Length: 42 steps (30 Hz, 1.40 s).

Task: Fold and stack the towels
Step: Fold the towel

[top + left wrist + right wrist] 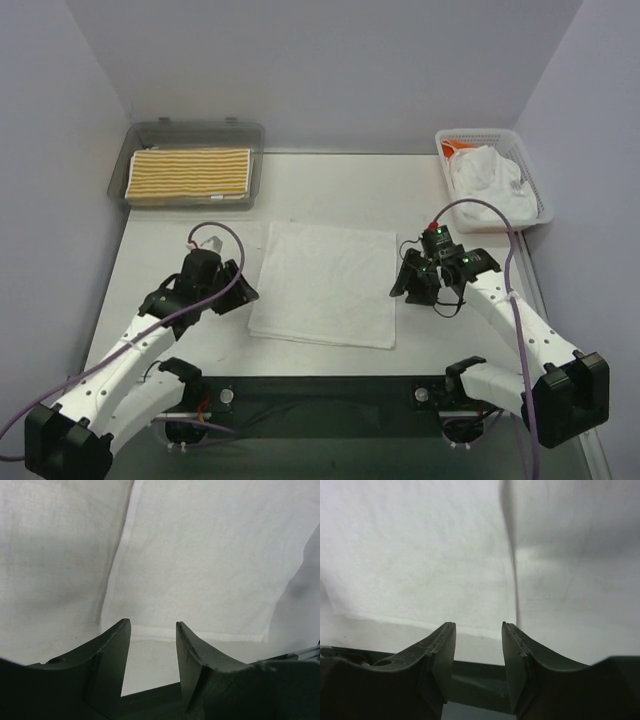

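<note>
A plain white towel (pixel 325 283) lies flat on the table between my arms. My left gripper (pixel 243 291) is open and empty just off its left edge. My right gripper (pixel 405 285) is open and empty just off its right edge. The left wrist view shows the towel (pixel 210 565) ahead of the left gripper (pixel 152 625), near its front edge. The right wrist view shows the towel (pixel 420 555) ahead of the right gripper (pixel 479 626). A folded yellow-and-white striped towel (pixel 190 175) lies in the clear grey tray (pixel 192 131). Crumpled white towels (pixel 486 172) fill the white mesh basket (pixel 532 175).
The grey tray stands at the back left, the mesh basket at the back right with something orange (pixel 456 147) in its far corner. A black base bar (pixel 320 392) runs along the near table edge. Purple walls close in the back and sides.
</note>
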Motion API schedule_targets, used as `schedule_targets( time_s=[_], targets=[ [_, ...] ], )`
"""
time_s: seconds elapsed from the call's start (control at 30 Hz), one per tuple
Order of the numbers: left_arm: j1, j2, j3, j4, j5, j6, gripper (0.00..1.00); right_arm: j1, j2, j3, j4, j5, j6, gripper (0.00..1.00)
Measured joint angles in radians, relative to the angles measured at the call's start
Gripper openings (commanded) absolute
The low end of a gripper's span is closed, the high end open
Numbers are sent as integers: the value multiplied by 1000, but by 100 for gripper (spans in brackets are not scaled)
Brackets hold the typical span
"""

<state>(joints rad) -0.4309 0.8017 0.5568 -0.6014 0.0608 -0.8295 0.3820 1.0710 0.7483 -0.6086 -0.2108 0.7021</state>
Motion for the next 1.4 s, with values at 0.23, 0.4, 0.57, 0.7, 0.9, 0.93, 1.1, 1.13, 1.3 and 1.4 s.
schedule_targets(
  time_s=[0.23,0.4,0.57,0.7,0.9,0.93,1.1,1.13,1.3,1.4],
  targets=[
    [0,415,273,193,-25,117,46,-132,296,262,189,-55,-91,25],
    [8,779,527,365,-24,183,37,-167,571,428,355,-114,-106,21],
    [31,1050,712,475,-16,220,35,-200,766,473,488,-172,-101,18],
    [60,1166,750,502,-13,237,35,-250,872,473,517,-188,-98,17],
    [94,1203,707,532,-6,240,37,-308,904,472,546,-221,-85,18],
    [95,1201,701,543,-6,241,39,-310,904,472,546,-221,-86,19],
    [92,1145,671,539,-25,267,46,-299,888,495,513,-209,-112,23],
    [91,1121,662,535,-32,272,46,-290,877,505,497,-201,-125,23],
    [53,925,597,514,-80,310,46,-198,755,513,443,-174,-156,24],
    [-1,805,531,496,-95,313,46,-117,662,459,431,-165,-158,24]
  ],
)
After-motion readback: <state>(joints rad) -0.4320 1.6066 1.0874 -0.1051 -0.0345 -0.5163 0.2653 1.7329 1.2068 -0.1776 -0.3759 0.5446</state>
